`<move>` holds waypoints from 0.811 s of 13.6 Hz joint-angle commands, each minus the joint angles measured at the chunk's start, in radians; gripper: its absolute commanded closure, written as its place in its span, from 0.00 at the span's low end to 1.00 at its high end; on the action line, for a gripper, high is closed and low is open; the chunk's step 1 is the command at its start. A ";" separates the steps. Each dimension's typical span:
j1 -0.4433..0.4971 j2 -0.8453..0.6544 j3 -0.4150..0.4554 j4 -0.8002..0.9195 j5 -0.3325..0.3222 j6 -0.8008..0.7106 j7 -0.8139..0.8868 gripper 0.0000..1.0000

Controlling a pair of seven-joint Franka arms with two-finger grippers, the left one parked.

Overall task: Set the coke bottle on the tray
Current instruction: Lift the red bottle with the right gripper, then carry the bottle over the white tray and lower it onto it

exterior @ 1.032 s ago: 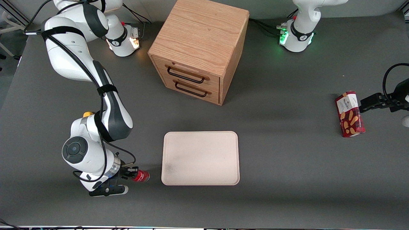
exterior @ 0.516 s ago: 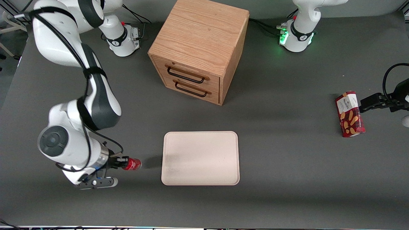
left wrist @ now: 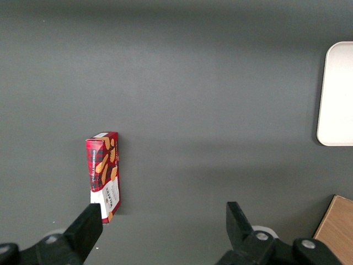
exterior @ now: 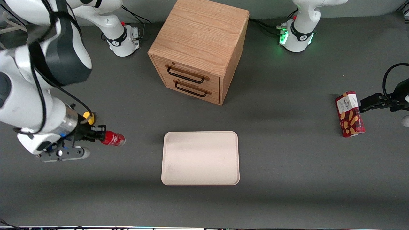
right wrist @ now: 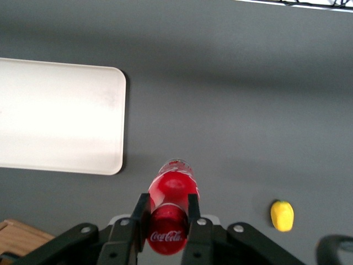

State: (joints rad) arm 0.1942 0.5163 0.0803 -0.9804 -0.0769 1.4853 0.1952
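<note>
Fingers (right wrist: 142, 216) clamped on the coke bottle (exterior: 112, 139), one on each side of its body near the label; bottle hangs between them, off the desk (exterior: 281, 166). Gripper (exterior: 99, 136) sits at the working arm's end of the desk.

Change over the last second: bottle was down low by the near corner of the tray, now it's up and has swung farther from the front camera, away from the tray. The arm has risen a lot and fills more of the front view. So pick is done, lift is done, transport not yet started toward the target.

Going across from the fingers: yellow lump (exterior: 88, 117) just beside the wrist on the desk, below the carried bottle's level. Then bare desk, then the tray (exterior: 200, 158), nothing on it. Wooden cabinet (exterior: 199, 48) well clear of the path. Biscuit box (exterior: 349, 113) at the parked arm's end.

Remaining, I'd say: carry over the tray, lower, release. Grip looks centred.
</note>
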 commanded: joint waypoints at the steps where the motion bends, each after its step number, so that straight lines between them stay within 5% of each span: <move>1: 0.001 -0.041 0.009 -0.014 0.012 -0.027 -0.003 1.00; 11: 0.027 0.071 0.249 0.077 0.014 0.078 0.460 1.00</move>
State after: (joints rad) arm 0.2129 0.5369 0.2973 -0.9638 -0.0691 1.5402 0.5634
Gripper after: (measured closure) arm 0.692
